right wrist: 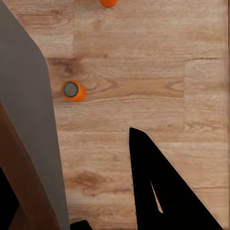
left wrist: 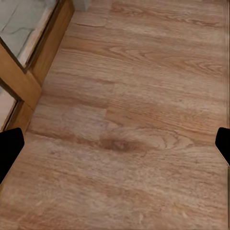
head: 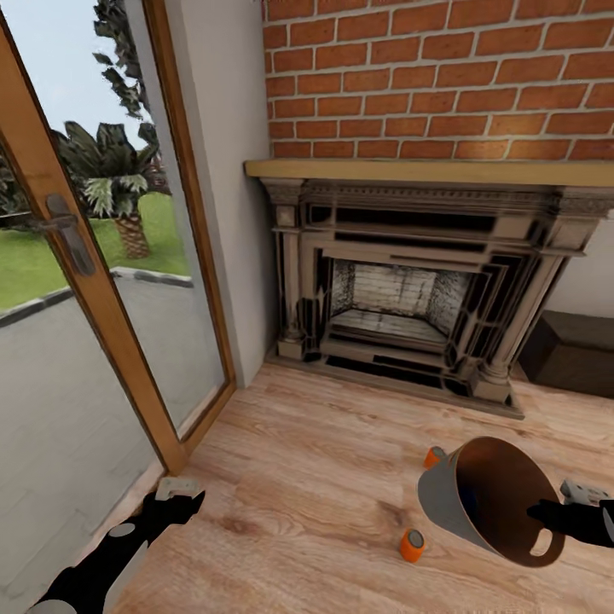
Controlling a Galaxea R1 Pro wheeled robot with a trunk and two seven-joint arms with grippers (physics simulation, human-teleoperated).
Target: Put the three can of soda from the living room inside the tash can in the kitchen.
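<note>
I am in the living room, facing the brick fireplace [head: 401, 298]. My right gripper [head: 546, 515] is shut on the rim of the tash can [head: 442, 503], holding it tilted above the floor with its brown inside showing. One orange can of soda [head: 413, 544] lies on the wood floor just below the bin. A second can [head: 434, 455] peeks out behind the bin's far side. The right wrist view shows the bin's grey wall [right wrist: 33, 110], one black finger [right wrist: 160, 191] outside it, and both cans [right wrist: 73, 90] [right wrist: 109, 2]. My left gripper [head: 181, 495] [left wrist: 115, 148] hangs open over bare floor.
A glass door with a wooden frame [head: 102, 290] runs along the left, its sill close to my left arm. A dark low bench [head: 570, 351] stands right of the fireplace. Open wood floor [head: 324, 477] lies between me and the hearth.
</note>
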